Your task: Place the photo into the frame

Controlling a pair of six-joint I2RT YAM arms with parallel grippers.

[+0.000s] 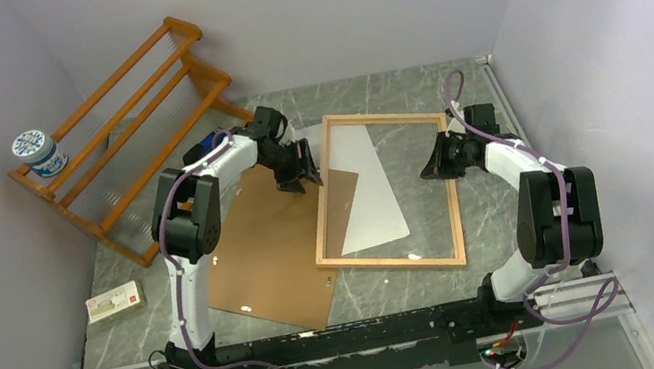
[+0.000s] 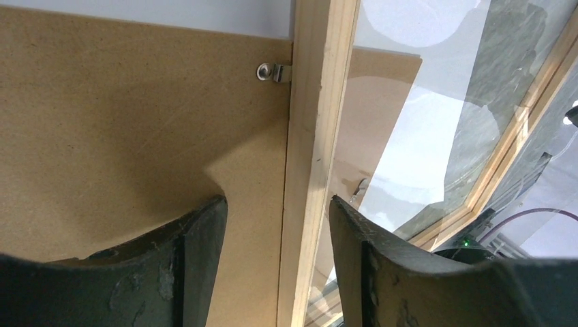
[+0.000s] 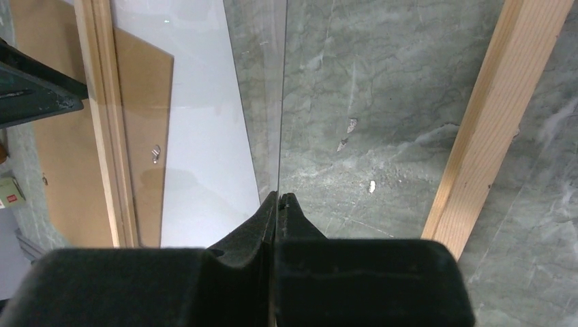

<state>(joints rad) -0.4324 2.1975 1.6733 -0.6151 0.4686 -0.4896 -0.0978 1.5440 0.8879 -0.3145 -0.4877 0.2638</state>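
The frame [image 1: 450,185], a thin light-wood rectangle, lies flat on the table right of centre. The photo [image 1: 370,192] lies inside it with its white back up, tilted, and its left part lies under the brown backing board [image 1: 265,256]. My left gripper [image 1: 303,176] is open and its jaws straddle the frame's left rail [image 2: 310,136] without closing on it. My right gripper [image 1: 429,169] is inside the frame near its right rail [image 3: 491,116], shut on the edge of the clear pane [image 3: 272,102]. The photo [image 3: 198,102] shows beyond the pane.
An orange-brown slatted rack [image 1: 130,128] stands at the back left with a blue-and-white tin [image 1: 36,154] on it. A small flat box [image 1: 115,301] lies at the left edge. The backing board carries a metal hanger clip [image 2: 271,72]. Walls close both sides.
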